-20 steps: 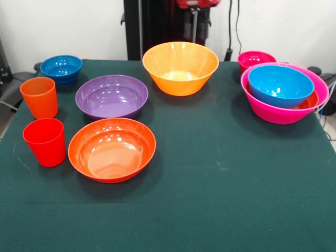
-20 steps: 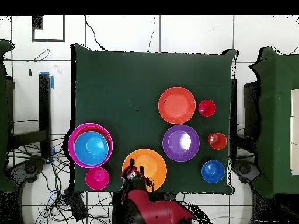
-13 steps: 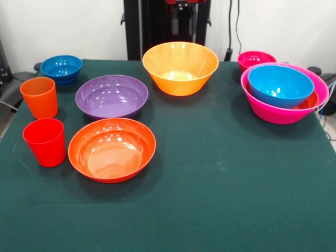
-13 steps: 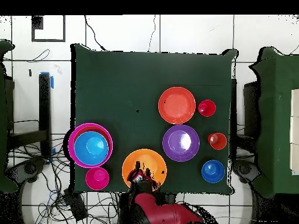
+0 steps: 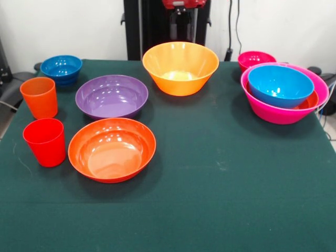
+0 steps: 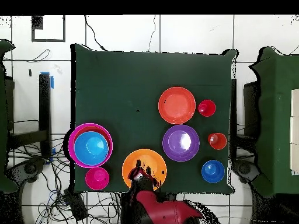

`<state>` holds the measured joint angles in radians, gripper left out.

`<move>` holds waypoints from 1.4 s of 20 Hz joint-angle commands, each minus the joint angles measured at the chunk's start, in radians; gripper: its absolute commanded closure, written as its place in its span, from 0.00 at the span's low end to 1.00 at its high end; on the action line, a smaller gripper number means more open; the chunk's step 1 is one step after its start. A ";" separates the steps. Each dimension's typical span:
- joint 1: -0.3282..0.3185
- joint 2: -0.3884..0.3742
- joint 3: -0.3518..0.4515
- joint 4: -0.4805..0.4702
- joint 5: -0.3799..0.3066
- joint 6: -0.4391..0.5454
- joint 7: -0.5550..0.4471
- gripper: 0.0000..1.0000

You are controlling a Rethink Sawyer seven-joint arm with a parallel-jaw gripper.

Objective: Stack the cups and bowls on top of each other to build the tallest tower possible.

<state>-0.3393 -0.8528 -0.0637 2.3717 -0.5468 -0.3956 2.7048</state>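
Pincer (image 6: pixel 142 173) is hovering over the yellow-orange bowl (image 5: pixel 180 67); it is wide open. Tower (image 5: pixel 284 92) is sitting beside that bowl on the counter (image 5: pixel 220 189).

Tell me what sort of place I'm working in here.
Probably a robotics lab or test room, not a kitchen. The bowls sit on a table draped in green cloth, loose cables trail over a white tiled floor, and the arm stands at the table's edge.
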 commanded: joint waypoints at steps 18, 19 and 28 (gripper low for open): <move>0.144 0.170 0.091 -0.111 0.178 -0.142 0.124 0.00; 0.140 0.198 0.085 -0.128 0.173 -0.160 0.116 0.00; 0.151 0.319 0.014 -0.212 0.160 -0.186 0.041 0.00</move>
<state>-0.2088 -0.6769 -0.0633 2.3007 -0.4252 -0.5557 2.7048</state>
